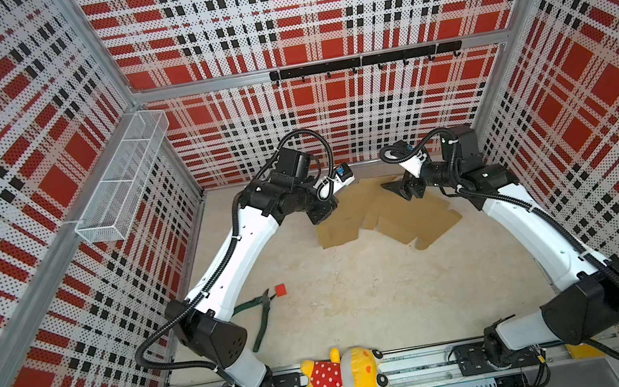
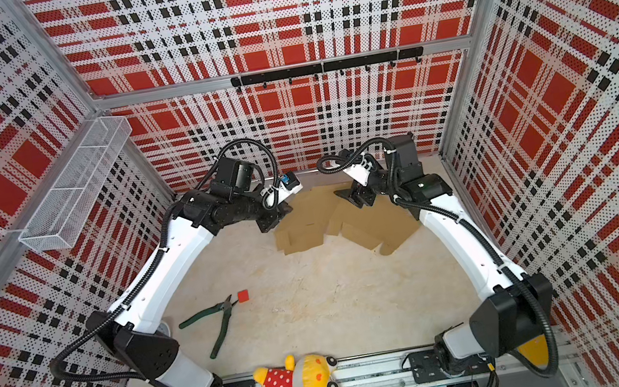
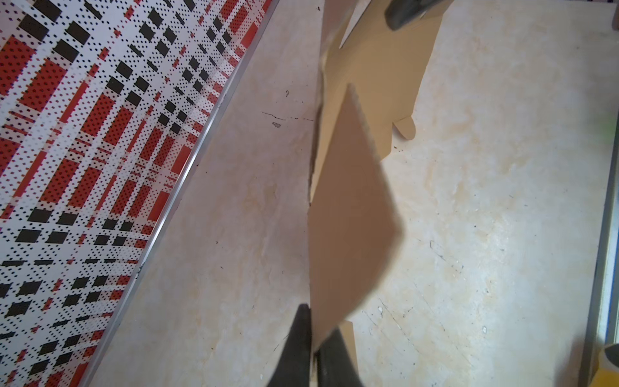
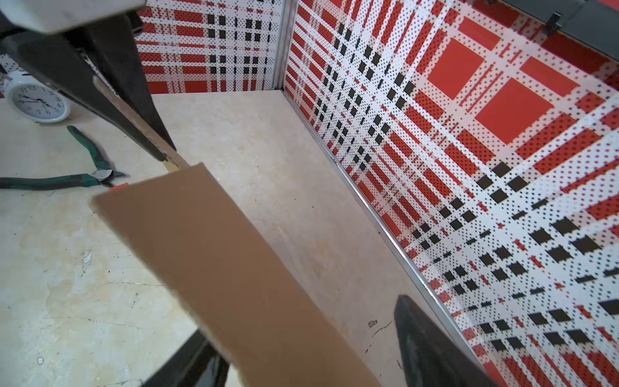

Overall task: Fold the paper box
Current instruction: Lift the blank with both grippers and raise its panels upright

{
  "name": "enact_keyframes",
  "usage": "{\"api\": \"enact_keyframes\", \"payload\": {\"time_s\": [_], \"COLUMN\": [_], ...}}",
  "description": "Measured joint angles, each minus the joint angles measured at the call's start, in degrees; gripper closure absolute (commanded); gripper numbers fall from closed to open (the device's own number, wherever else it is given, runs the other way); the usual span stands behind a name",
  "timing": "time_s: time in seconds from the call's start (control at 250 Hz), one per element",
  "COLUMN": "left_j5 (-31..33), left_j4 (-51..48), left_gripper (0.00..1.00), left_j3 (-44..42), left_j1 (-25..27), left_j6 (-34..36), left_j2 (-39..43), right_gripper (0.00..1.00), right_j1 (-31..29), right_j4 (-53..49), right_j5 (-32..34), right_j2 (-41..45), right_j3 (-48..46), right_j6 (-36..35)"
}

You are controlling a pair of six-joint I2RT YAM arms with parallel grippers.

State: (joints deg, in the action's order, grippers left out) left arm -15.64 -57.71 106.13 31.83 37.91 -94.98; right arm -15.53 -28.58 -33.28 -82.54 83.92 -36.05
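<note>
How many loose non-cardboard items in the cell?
5: pliers and red cube near the left arm, plush on the front rail, yellow item by the right arm's base, clock seen best in the right wrist view. More may be hidden.

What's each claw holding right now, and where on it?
Left claw is pinched on the edge of a raised flap of the paper box. Right claw straddles another flap with its jaws open, so it has no grip yet.
</note>
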Motion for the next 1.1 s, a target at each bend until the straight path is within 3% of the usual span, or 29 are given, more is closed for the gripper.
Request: {"api": "enact_keyframes", "payload": {"time_s": [0.06,0.192,0.284,0.384,0.576,0.704,0.944,1.1], "left_j5": [0.0,0.0,-0.3,-1.4,-7.1,-12.8,-24.8,-32.2], "left_j4": [-0.3,-0.7,-0.7,-0.6,-0.4,0.3,5.0,8.5], "left_gripper": [0.90,0.91,0.90,0.76,0.36,0.23,0.18,0.18], "left_j3": [0.0,0.0,0.0,0.0,0.3,0.3,-5.3,-11.2], "left_j1": [0.0,0.0,-0.1,-1.0,-5.2,-11.1,-23.3,-25.8], "left_j6": [0.4,1.0,1.0,0.5,-1.7,-3.8,-9.3,-12.5], "left_j2": [0.0,0.1,0.2,0.3,0.9,1.9,7.7,9.8], "right_gripper": [0.45,0.75,0.85,1.00,1.00,1.00,1.00,1.00], "right_j1": [0.0,0.0,0.0,0.0,0.1,0.6,2.7,3.4], "right_j4": [-0.5,-1.7,-2.7,-3.1,-4.0,-4.0,3.8,14.8], "right_j5": [-1.4,-4.2,-5.6,-6.4,-7.9,-10.8,-18.3,-21.2], "right_j2": [-1.2,-2.2,-2.3,-2.3,-2.3,-2.3,-2.2,-2.2], "right_j3": [1.4,2.6,2.6,2.6,2.6,2.6,-0.5,-8.1], "right_j6": [-0.8,-2.4,-3.5,-4.5,-4.5,-3.4,3.9,12.5]}}
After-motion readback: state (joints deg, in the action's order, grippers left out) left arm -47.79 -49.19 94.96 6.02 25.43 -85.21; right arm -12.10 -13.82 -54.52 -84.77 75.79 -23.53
